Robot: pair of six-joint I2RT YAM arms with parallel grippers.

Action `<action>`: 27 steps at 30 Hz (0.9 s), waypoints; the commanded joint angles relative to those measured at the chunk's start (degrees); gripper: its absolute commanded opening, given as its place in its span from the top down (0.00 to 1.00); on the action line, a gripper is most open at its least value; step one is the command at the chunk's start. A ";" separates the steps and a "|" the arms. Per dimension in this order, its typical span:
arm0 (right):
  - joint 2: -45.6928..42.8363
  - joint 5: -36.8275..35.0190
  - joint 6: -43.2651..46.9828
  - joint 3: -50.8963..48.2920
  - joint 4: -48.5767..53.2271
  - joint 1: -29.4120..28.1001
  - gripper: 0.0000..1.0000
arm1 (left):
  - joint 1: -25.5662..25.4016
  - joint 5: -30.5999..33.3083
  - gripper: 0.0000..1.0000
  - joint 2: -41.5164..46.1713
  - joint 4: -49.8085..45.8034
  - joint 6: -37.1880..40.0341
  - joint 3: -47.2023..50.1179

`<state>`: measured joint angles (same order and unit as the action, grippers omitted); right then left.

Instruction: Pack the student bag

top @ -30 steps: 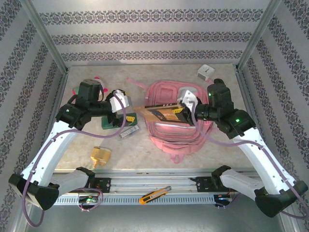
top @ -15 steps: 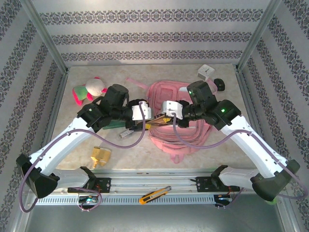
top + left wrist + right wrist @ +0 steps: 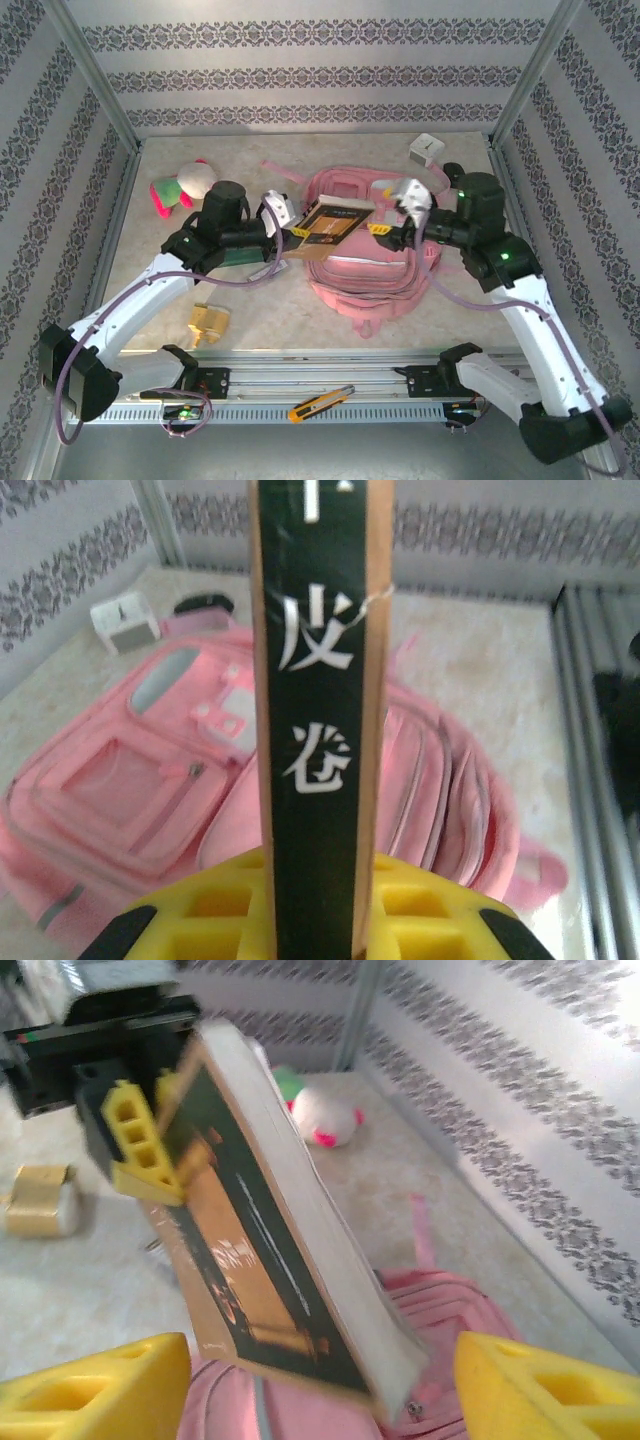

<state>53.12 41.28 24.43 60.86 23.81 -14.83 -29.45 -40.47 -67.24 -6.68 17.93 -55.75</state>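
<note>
Top external view: beige marbled table (image 3: 290,315), striped walls (image 3: 300,75); left hand (image 3: 293,232) clamps the book (image 3: 335,222), right hand (image 3: 382,232) spread open.

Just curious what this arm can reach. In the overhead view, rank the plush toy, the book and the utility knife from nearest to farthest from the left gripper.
1. Book: clamped in the left gripper itself.
2. Plush toy: back left of the table.
3. Utility knife: on the rail at the near edge.
</note>
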 commanded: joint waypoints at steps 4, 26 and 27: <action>-3.05 17.54 -30.79 -14.43 -33.41 3.50 0.29 | 1.51 -13.22 0.97 2.40 35.99 -21.17 4.17; 1.36 25.31 -39.89 -17.97 -43.15 -0.37 0.98 | 1.94 -13.73 0.56 -2.57 41.19 -26.25 3.54; 0.93 24.45 -39.01 -18.51 -41.89 0.54 1.00 | 1.91 -13.00 0.53 -2.16 38.02 -24.03 3.24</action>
<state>55.96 65.73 -15.29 44.34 -19.46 -16.69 -28.03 -59.27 -72.64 41.17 -16.03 -50.48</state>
